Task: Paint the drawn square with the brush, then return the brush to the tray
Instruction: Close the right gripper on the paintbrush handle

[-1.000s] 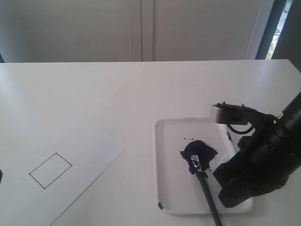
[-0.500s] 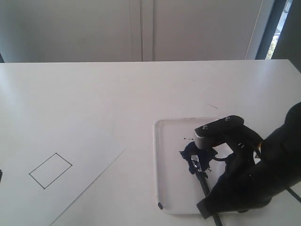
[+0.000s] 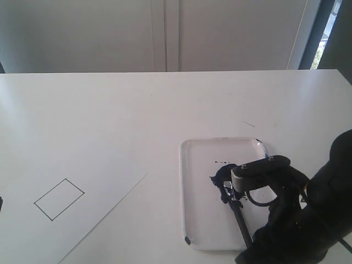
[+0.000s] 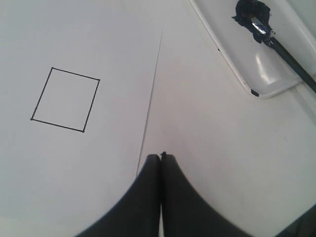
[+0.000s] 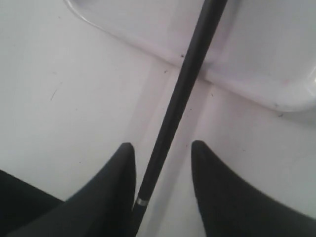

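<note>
The brush (image 3: 237, 214) lies with its blue-stained bristles on the dark blue paint blot (image 3: 221, 177) in the white tray (image 3: 193, 165). Its black handle (image 5: 182, 94) runs out over the tray rim (image 5: 256, 54) onto the table. My right gripper (image 5: 163, 144) is open and straddles the handle, which lies close to one finger without being clamped. In the exterior view the right arm (image 3: 297, 225) hides those fingers. The drawn square (image 3: 59, 199) on the paper is white inside. My left gripper (image 4: 161, 156) is shut and empty near the paper's edge, apart from the square (image 4: 65, 99).
The large white paper sheet (image 3: 82, 181) covers the table's front left, its slanted edge (image 4: 150, 94) running between square and tray. The right wrist camera housing (image 3: 258, 168) hangs over the tray. The table's front edge is close behind the right arm.
My right arm has swung from the tray's right side down over the brush handle at the tray's front. Its jaws have gone from shut to open around the handle.
</note>
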